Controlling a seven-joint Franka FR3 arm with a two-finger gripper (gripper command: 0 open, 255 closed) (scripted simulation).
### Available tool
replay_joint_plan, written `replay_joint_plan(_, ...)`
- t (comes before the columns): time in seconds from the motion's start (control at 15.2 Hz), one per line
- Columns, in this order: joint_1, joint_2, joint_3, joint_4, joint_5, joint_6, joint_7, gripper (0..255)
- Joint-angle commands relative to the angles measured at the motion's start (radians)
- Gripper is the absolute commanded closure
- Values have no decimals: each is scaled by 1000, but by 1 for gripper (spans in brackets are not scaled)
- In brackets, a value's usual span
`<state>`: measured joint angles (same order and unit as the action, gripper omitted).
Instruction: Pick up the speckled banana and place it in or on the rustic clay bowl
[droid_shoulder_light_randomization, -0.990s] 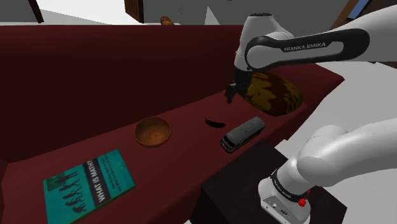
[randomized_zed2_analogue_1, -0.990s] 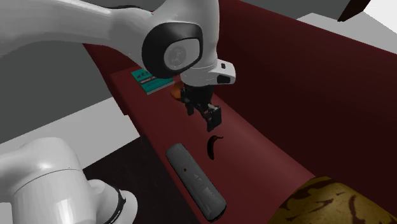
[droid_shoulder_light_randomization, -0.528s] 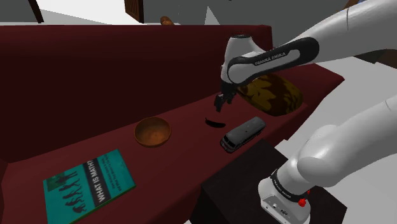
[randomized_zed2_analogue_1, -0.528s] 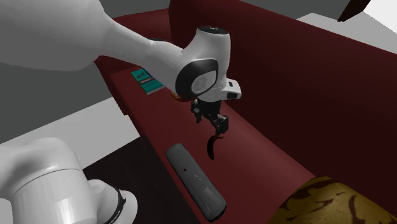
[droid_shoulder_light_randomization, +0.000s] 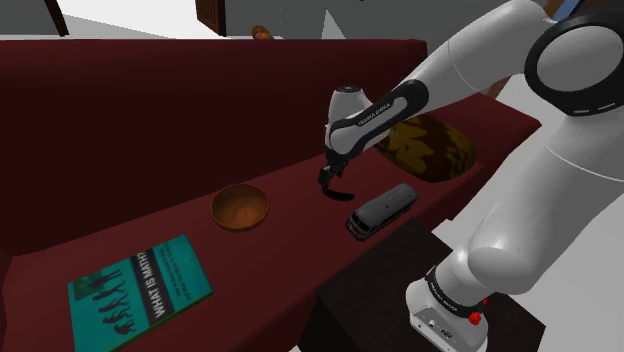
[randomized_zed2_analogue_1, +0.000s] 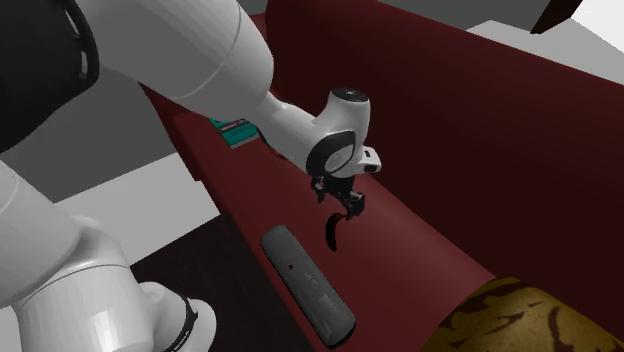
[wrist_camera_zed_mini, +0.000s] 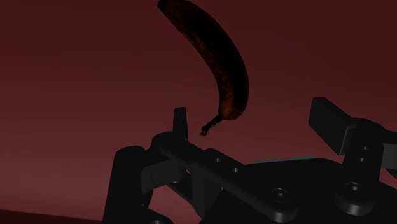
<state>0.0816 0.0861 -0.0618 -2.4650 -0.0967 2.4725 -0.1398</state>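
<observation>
One white arm (droid_shoulder_light_randomization: 392, 102) reaches low toward the shoulder view's left, wrist bent down, with its black gripper (droid_shoulder_light_randomization: 326, 181) just over one end of the dark speckled banana (droid_shoulder_light_randomization: 339, 194). Its fingers stand apart. The banana lies on the dark red seat (droid_shoulder_light_randomization: 280, 250), apart from the brown bowl (droid_shoulder_light_randomization: 240, 206) at the shoulder view's left.

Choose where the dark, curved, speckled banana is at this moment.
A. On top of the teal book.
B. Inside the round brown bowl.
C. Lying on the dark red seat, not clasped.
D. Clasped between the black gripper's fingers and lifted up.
C: the dark speckled banana lies on the dark red seat, beyond the black gripper, whose fingers stand apart and do not clasp it.
</observation>
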Motion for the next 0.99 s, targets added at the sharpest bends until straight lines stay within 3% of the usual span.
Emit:
replay_joint_plan(0.0, -2, 41, 0, 12, 4, 26, -17, 0)
replay_joint_plan(0.46, -6, 134, -3, 1, -1, 131, -14, 0)
replay_joint_plan(0.92, -6, 134, -3, 1, -1, 131, -14, 0)
